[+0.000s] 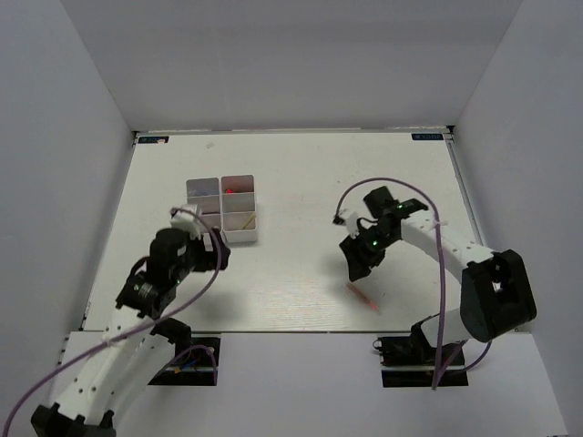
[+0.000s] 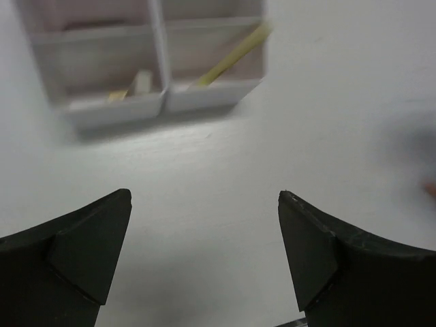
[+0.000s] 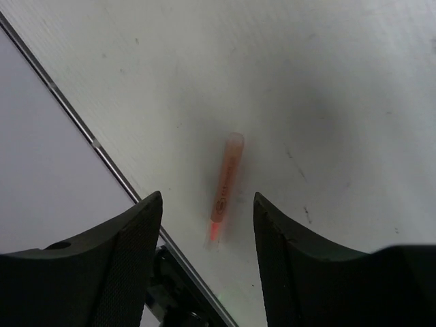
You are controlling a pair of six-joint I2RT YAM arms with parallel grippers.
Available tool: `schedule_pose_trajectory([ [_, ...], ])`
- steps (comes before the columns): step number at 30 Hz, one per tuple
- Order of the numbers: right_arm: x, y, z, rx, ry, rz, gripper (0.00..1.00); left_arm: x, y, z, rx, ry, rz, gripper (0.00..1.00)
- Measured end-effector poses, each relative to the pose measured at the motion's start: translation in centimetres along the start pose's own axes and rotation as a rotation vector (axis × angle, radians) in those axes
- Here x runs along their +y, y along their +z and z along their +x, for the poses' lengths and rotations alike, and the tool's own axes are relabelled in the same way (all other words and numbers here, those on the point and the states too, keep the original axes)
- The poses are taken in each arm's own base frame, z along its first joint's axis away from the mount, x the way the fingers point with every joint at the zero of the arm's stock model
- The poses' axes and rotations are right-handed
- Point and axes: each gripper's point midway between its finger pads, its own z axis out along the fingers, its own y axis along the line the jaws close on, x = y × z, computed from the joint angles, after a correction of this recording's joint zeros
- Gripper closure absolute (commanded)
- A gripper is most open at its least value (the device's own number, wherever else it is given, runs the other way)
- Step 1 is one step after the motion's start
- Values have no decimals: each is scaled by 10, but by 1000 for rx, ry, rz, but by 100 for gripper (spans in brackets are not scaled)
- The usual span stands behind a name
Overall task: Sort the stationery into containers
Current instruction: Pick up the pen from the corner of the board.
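1. The right gripper (image 3: 206, 203) hangs with its jaws spread over a thin pinkish-orange translucent stick (image 3: 225, 185), which lies flat on the white table (image 3: 327, 82) near its front edge.
2. The left gripper (image 2: 204, 201), jaws apart and empty, faces the white translucent divided plastic tray (image 2: 204, 97), which holds a yellowish pencil (image 2: 228, 58).

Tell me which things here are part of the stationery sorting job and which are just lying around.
Part of the job:
- divided white tray
- yellow pencil, in the tray
- red item, in a far compartment
- orange-pink pen, loose on the table under the open right pincer

Just there:
- purple cables on the arms
- dark labels at the far table corners
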Motion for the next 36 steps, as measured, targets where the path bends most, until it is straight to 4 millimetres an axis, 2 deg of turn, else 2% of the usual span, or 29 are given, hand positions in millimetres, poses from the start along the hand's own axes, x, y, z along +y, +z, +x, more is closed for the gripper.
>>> schedule_pose_trajectory([
  [3, 10, 21, 17, 116, -119, 52, 43, 32, -4, 56, 52, -12, -102, 1],
  [5, 10, 30, 26, 174, -173, 99, 44, 42, -6, 69, 51, -11, -135, 0],
  [12, -12, 51, 51, 310, -237, 280, 45, 49, -13, 53, -48, -23, -169, 0],
  [17, -20, 54, 52, 344, -252, 362, 48, 50, -15, 50, -69, -30, -175, 0],
  [21, -19, 56, 52, 379, -260, 393, 56, 49, -17, 47, -88, -32, -173, 0],
  [24, -16, 57, 53, 412, -253, 390, 70, 50, -18, 45, -100, -33, -176, 0],
  [25, -15, 58, 54, 421, -248, 390, 78, 51, -19, 45, -102, -33, -179, 0],
  [27, -15, 57, 54, 433, -237, 391, 88, 51, -19, 44, -106, -33, -183, 0],
  [28, -15, 57, 54, 437, -231, 392, 98, 52, -19, 44, -109, -33, -184, 0],
  [36, -14, 57, 54, 452, -209, 386, 100, 52, -22, 41, -129, -36, -186, 0],
])
